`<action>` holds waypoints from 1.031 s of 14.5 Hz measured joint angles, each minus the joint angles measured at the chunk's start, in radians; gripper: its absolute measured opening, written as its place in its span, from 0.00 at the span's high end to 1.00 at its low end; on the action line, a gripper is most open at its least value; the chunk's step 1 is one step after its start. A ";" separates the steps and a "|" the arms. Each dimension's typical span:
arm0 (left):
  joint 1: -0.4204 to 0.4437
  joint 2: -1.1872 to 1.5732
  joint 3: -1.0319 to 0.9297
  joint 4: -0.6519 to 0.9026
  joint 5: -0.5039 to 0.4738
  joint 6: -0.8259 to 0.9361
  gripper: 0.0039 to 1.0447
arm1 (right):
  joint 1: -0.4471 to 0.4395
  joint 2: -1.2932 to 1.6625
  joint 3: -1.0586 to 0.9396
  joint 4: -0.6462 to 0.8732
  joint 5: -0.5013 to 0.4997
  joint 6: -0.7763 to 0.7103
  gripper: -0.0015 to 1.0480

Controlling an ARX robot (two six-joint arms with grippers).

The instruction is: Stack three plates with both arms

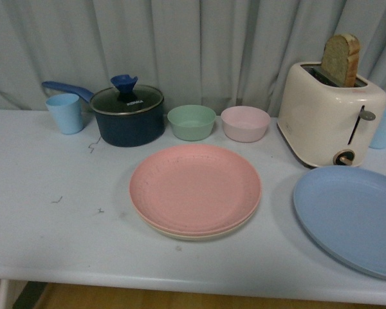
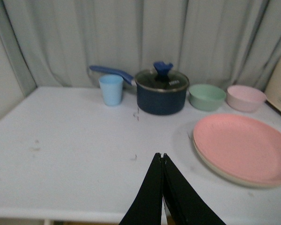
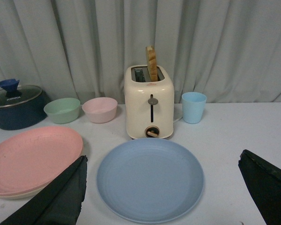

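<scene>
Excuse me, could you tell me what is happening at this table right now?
Plate stacking is under way. The pink plate already sits on the cream plate at the middle of the table, and the blue plate lies alone to the right, near the toaster. Nothing is held: the left hand is partly open and empty, and the right hand is open, facing the blue plate.

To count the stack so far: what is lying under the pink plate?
A beige plate lies directly under the pink plate; only its rim shows at the near edge. Its middle is covered, so its surface cannot be checked.
</scene>
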 joint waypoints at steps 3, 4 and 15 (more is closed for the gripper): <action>0.000 -0.045 0.000 -0.005 -0.004 0.000 0.99 | 0.000 0.000 0.000 0.000 0.000 0.000 0.06; 0.000 -0.045 0.000 0.002 -0.003 0.000 0.99 | 0.000 0.000 0.000 0.000 0.000 0.000 0.06; 0.000 -0.045 0.000 0.000 0.001 0.000 0.06 | -0.173 0.176 0.021 0.111 -0.330 0.032 0.06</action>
